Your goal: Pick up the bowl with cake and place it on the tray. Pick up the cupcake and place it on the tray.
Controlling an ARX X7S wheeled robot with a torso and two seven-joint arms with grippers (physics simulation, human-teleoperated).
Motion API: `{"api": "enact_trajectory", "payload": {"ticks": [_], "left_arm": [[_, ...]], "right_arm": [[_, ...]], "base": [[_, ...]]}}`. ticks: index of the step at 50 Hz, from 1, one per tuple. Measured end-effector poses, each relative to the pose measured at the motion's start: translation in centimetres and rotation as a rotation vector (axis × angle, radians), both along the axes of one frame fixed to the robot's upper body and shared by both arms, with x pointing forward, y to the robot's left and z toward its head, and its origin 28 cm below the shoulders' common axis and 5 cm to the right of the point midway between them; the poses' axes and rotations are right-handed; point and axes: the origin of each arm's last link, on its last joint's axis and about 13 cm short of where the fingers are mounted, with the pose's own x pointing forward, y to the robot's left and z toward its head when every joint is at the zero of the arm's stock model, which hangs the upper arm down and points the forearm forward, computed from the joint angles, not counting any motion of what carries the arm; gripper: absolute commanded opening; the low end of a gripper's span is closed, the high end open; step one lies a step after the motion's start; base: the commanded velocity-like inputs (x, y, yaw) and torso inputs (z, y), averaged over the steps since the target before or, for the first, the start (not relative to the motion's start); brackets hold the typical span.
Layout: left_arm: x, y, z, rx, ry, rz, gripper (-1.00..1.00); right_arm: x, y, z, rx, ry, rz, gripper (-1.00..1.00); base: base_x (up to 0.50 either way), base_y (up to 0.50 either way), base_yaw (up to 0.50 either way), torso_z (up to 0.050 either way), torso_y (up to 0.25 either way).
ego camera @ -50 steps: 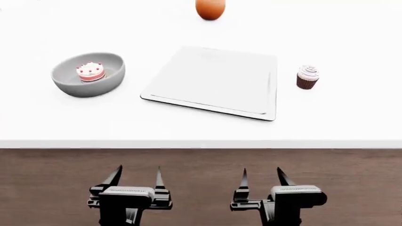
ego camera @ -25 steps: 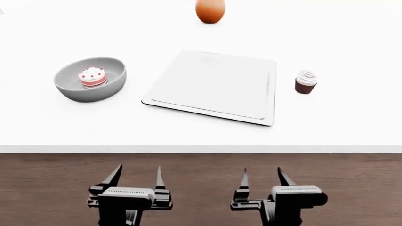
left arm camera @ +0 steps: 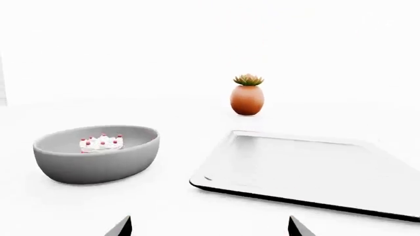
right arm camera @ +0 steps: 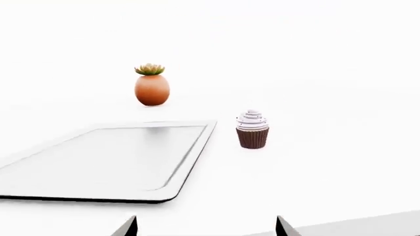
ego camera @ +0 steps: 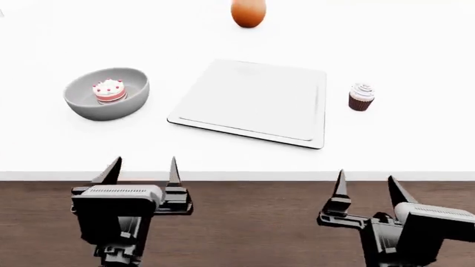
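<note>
The grey bowl [ego camera: 106, 93] stands on the white table at the left, with the white-frosted cake [ego camera: 109, 90] inside; both show in the left wrist view, bowl [left arm camera: 97, 154] and cake [left arm camera: 101, 143]. The silvery tray [ego camera: 252, 103] lies in the middle, also seen from the left wrist [left arm camera: 315, 169] and the right wrist [right arm camera: 98, 162]. The cupcake [ego camera: 361, 97] stands right of the tray, upright [right arm camera: 252, 130]. My left gripper [ego camera: 141, 170] is open and empty at the table's front edge, short of the bowl. My right gripper [ego camera: 365, 184] is open and empty, below the table edge.
An orange pot with a green succulent [ego camera: 248, 12] stands at the back of the table beyond the tray, also seen from the left wrist [left arm camera: 247, 95] and right wrist [right arm camera: 151, 85]. The table's front edge [ego camera: 237, 176] runs across, with brown floor below.
Both arms have risen and spread outward: the left gripper moved up to the table edge, the right gripper moved right. The head view itself shifted slightly a second ago.
</note>
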Motion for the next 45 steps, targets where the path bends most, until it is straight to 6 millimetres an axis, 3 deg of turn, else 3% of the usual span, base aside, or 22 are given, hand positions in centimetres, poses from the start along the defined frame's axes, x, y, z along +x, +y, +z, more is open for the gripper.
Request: {"api": "enact_trajectory", "payload": {"ticks": [10, 18, 31, 45], "left_arm": [[1.9, 0.9, 8.7, -0.044, 0.052, 0.035, 1.0], [2.9, 0.4, 14.7, 0.023, 0.141, -0.005, 1.0], [2.7, 1.5, 21.7, 0.191, 0.17, -0.025, 1.0], [2.3, 2.6, 27.3, 0.273, 0.226, -0.003, 1.0]], "right_arm": [[0.7, -1.2, 8.8, 0.081, -0.002, 0.014, 1.0], [1.0, -1.2, 14.8, 0.017, 0.032, 0.101, 1.0], [1.4, -1.8, 20.8, -0.114, 0.112, 0.198, 1.0], [1.4, -2.3, 26.0, -0.19, 0.179, 0.234, 1.0]], "base": [[0.0, 0.0, 0.0, 0.0, 0.0], [0.0, 0.0, 0.0, 0.0, 0.0], [0.0, 0.0, 0.0, 0.0, 0.0], [0.0, 0.0, 0.0, 0.0, 0.0]]}}
